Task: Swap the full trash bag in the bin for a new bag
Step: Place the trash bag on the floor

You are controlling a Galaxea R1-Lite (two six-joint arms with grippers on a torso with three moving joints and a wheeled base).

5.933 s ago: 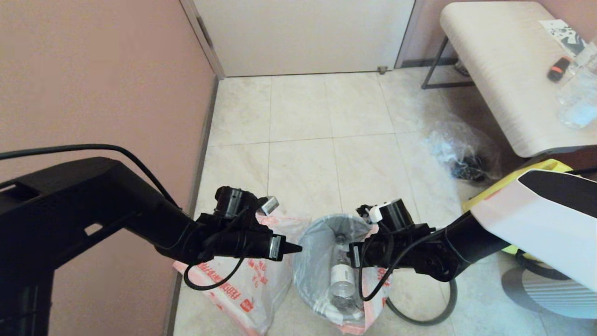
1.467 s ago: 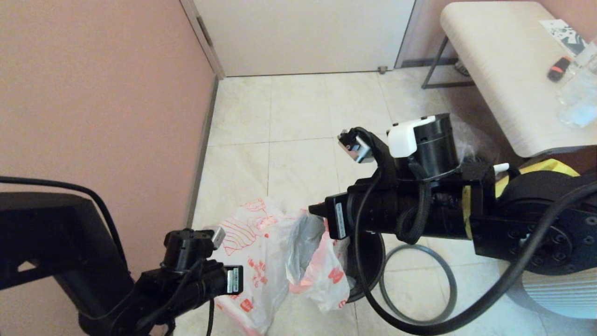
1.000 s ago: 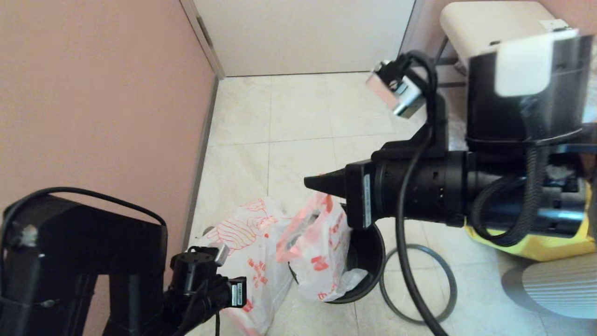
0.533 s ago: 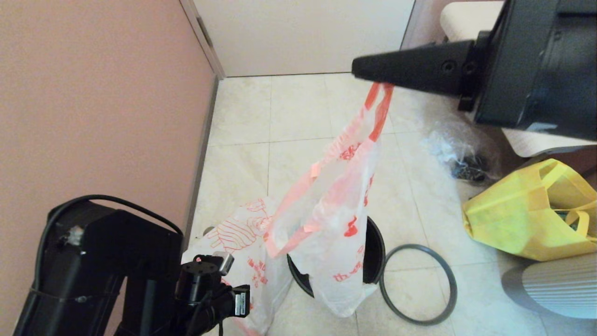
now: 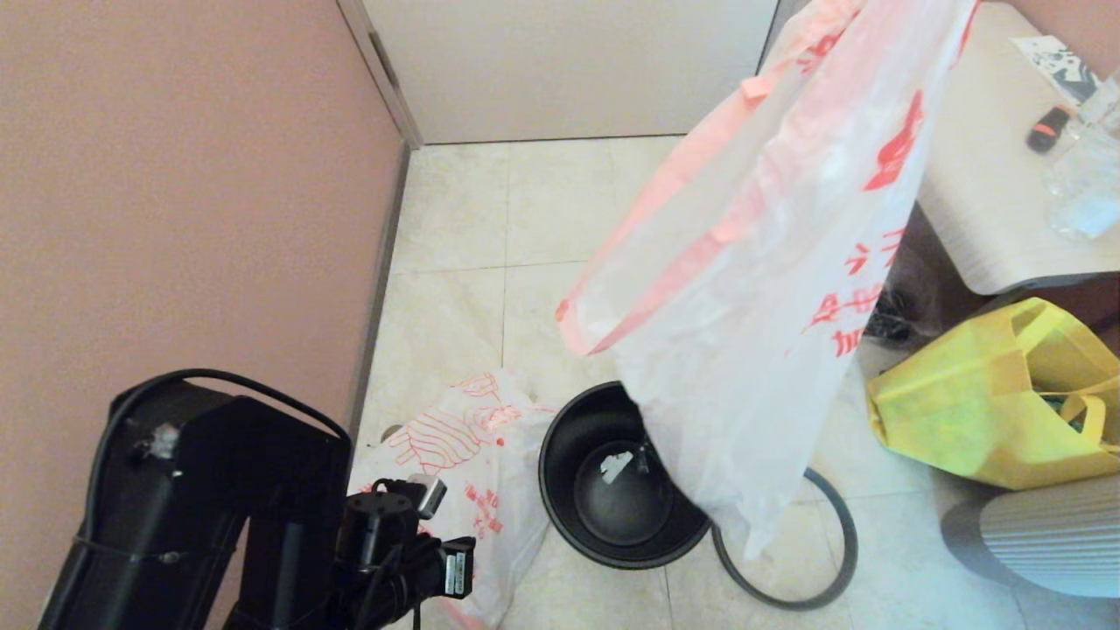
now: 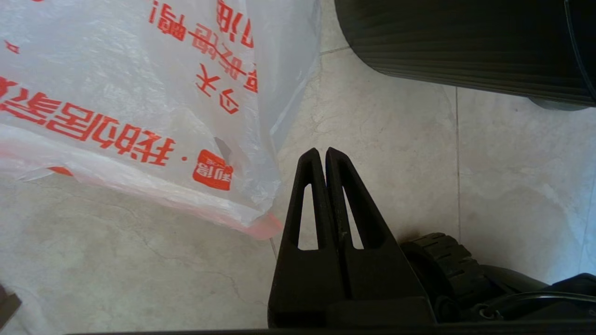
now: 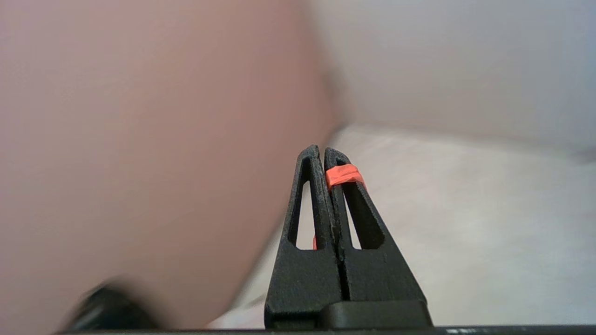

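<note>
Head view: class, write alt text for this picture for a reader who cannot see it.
The full trash bag hangs in the air, lifted clear of the bin, which stands open on the tiled floor beside its loose hoop rim. The new bag lies limp left of the bin, near the parked left gripper.

The full trash bag [image 5: 770,289], white plastic with orange-red print and orange handles, was held up in the air, clear of the bin [image 5: 617,477], its lower end hanging over the bin's right rim. The bin, round and black, stood upright on the floor, with a small white scrap seen inside. The new bag [image 5: 464,472] lay limp on the floor, touching the bin's left side.
</note>
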